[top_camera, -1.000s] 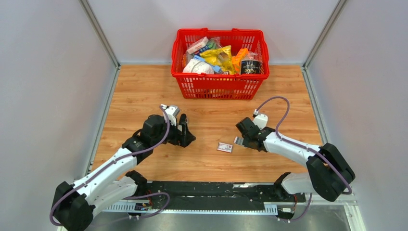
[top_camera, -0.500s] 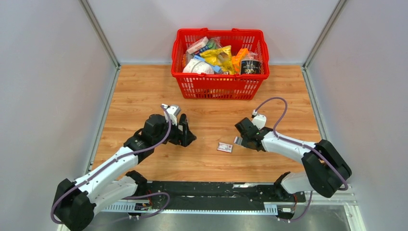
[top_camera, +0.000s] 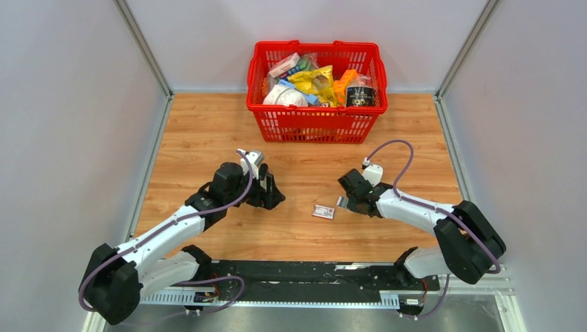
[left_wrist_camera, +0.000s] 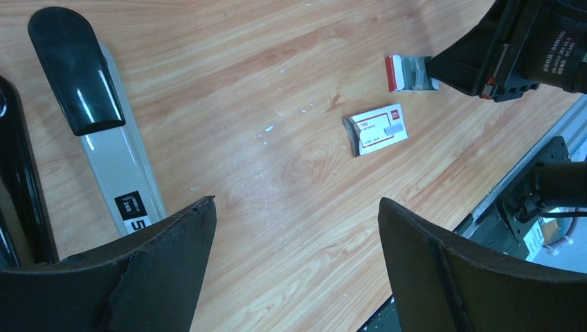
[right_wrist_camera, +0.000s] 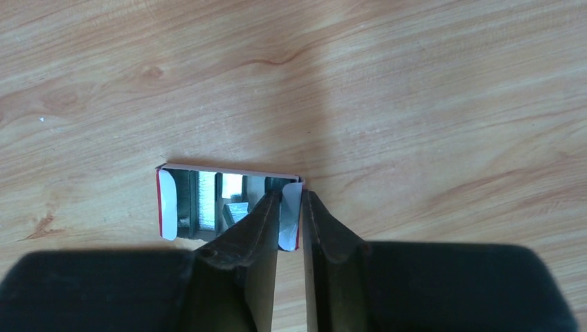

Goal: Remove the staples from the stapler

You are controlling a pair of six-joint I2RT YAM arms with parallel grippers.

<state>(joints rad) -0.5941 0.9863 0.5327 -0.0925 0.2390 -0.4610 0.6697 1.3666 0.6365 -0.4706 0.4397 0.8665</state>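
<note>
The staples (right_wrist_camera: 206,200) show as silvery-grey strips lying inside a small open tray (right_wrist_camera: 166,204) with red-and-white ends, low over the counter (right_wrist_camera: 415,83). The right fingers (right_wrist_camera: 291,200) are slightly open astride the tray's end wall, one tip inside the tray and one outside it. In the left wrist view a few tiny pale flecks lie scattered on the wood; whether they are loose staples cannot be told.

Just beside the tray, toward the left arm, a flat red-and-white box sleeve (top_camera: 323,211) lies on the counter, apart from both arms.

The stapler (left_wrist_camera: 121,166) lies well to the left of the sleeve, its grey body flat on the wood with a glossy black cap at the far end. The left fingers (left_wrist_camera: 296,204) hang above the counter beside it, spread wide with only bare wood between them.

At the back of the counter stands a red basket (top_camera: 315,124) filled with packets.
</note>
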